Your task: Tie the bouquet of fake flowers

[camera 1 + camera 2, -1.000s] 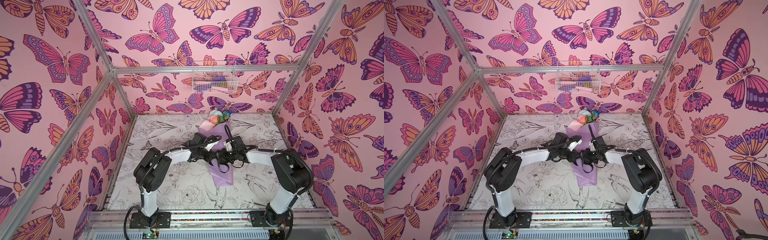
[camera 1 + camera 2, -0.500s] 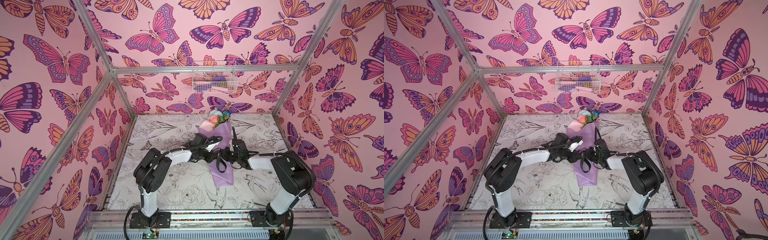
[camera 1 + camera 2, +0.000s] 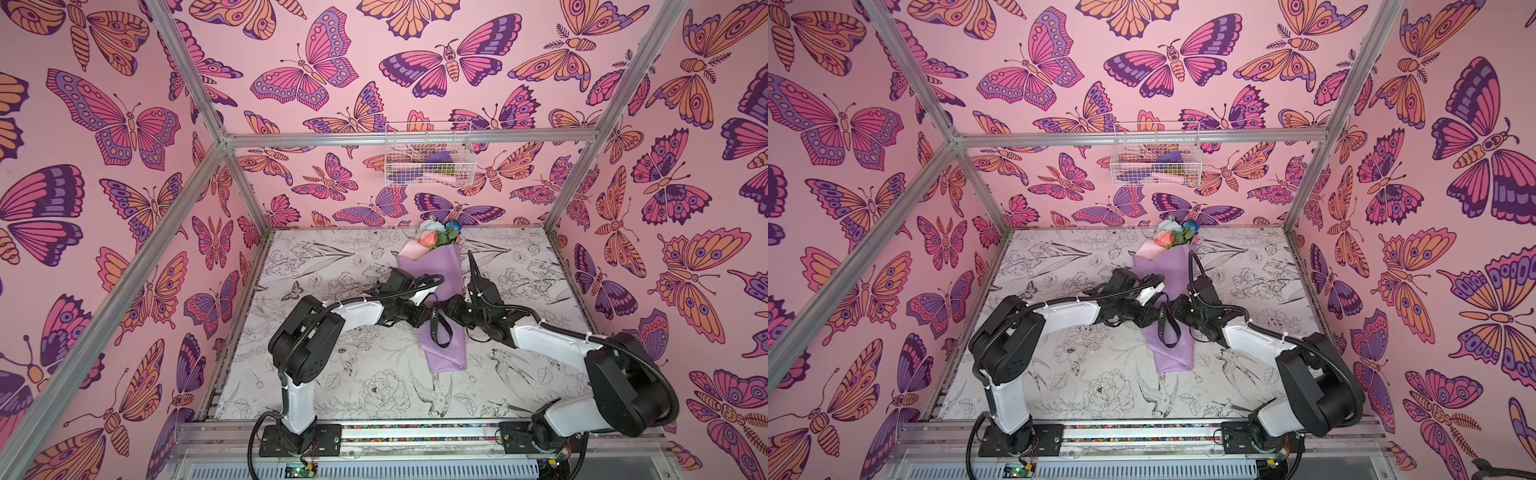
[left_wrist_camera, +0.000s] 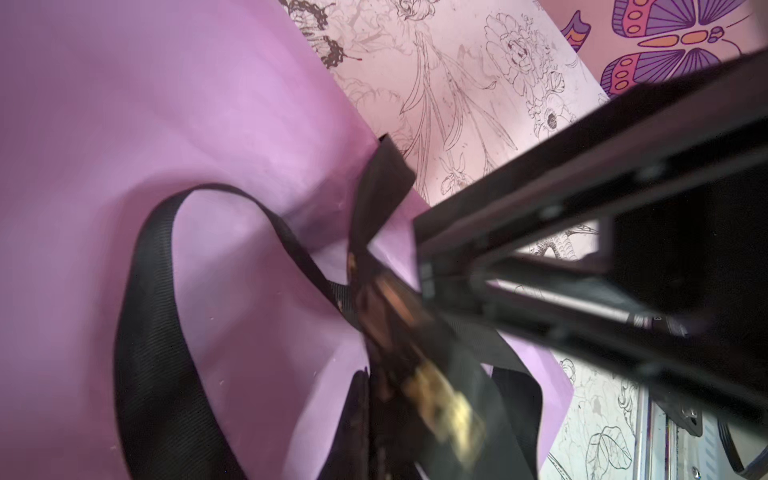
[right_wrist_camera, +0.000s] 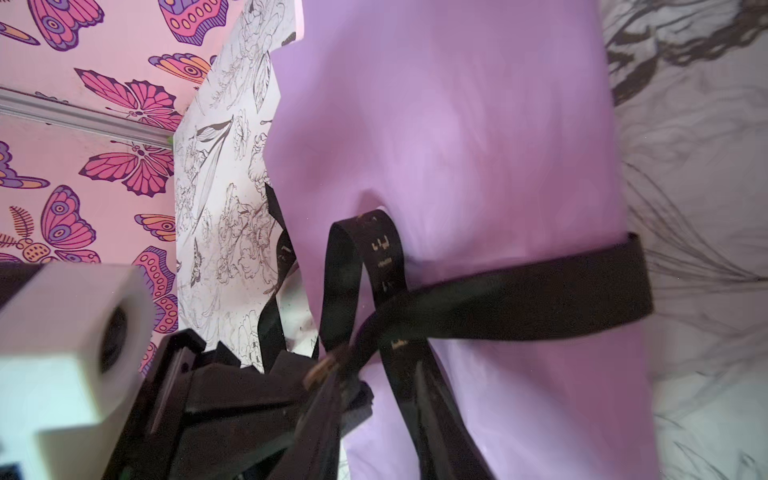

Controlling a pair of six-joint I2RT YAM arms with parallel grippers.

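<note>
Bouquet of fake flowers flat; left gripper low, tilted, pinching ribbon.

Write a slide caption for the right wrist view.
A black ribbon loops around the lilac-wrapped bouquet of fake flowers and crosses itself, one strand pinched in the shut left gripper.

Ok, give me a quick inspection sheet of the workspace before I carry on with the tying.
surface: flower-print tabletop, flat.
job's things: bouquet lies in lilac wrap, blooms toward the back wall; black ribbon circles its middle, crossed, loop loose.
clutter: nothing seen.
grippers: left gripper shut on the ribbon at the crossing; right gripper beside the wrap, part open.
cables: black cable from the left arm arcs over the wrap.
surroundings: butterfly walls, metal frame, wire basket on the back wall.
</note>
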